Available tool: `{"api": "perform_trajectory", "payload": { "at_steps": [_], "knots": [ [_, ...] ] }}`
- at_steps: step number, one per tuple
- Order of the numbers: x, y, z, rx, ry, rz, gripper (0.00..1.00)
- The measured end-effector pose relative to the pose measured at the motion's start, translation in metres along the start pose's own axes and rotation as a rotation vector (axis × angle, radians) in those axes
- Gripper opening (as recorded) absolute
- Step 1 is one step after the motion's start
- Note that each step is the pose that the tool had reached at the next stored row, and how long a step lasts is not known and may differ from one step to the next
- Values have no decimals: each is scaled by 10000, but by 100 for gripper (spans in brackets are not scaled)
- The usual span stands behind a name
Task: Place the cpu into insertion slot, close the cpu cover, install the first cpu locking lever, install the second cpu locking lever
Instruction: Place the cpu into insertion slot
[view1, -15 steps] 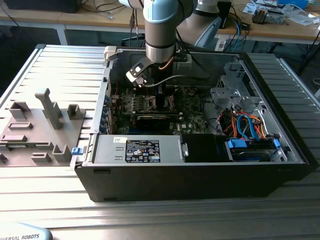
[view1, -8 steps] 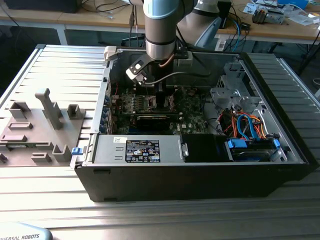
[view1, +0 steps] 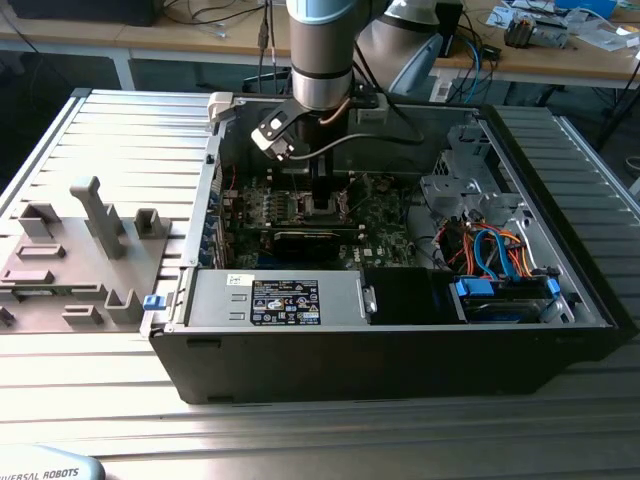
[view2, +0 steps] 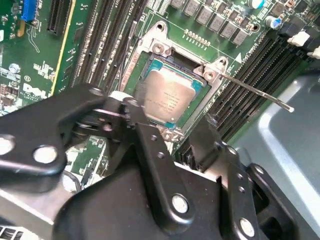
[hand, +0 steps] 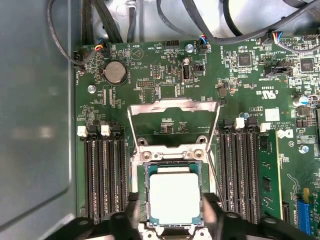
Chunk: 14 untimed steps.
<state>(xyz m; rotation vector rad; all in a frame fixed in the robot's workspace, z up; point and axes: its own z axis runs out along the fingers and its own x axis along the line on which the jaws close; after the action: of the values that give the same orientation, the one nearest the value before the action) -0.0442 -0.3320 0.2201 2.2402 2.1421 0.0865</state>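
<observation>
Ext. view: arm (view1: 320, 50) drops straight into the open PC case (view1: 400, 345). Gripper (view1: 325, 203) is low over the green board (view1: 385, 215) near case centre, and its own body hides the socket. Power supply box (view1: 280, 300) sits at 6 o'clock from the gripper and blue cables (view1: 490, 245) at 3 o'clock. Grey fixture tray (view1: 60, 270) is outside the case at 9 o'clock. All rest on a ribbed metal table (view1: 350, 430).

Second wrist view: black gripper links (view2: 150, 165) in the foreground block much of the board. Beyond them the cpu (view2: 167, 95) lies flat in the insertion slot (view2: 175, 62). A thin lever rod (view2: 260, 95) sticks out free beside it, over the memory slots (view2: 255, 70).

First wrist view: fingers (hand: 134, 217) are spread, one each side of the cpu (hand: 174, 197), not pinching it. The cpu cover (hand: 172, 105) is flipped back, off the slot. Coin battery (hand: 115, 72) & black cables (hand: 105, 20) lie beyond the cover.
</observation>
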Motion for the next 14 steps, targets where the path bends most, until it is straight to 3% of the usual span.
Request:
{"api": "perform_trajectory", "payload": {
  "at_steps": [3,5,6,8,9,14],
  "knots": [
    [-6,2,-1,26,-4,-15,41],
    [-15,5,-1,95,-5,-34,41],
    [-18,7,-1,154,-6,-50,35],
    [-25,20,0,513,-18,-191,17],
    [-26,32,-1,569,-19,-290,11],
    [-23,84,-1,616,8,-888,11]
  ]
}}
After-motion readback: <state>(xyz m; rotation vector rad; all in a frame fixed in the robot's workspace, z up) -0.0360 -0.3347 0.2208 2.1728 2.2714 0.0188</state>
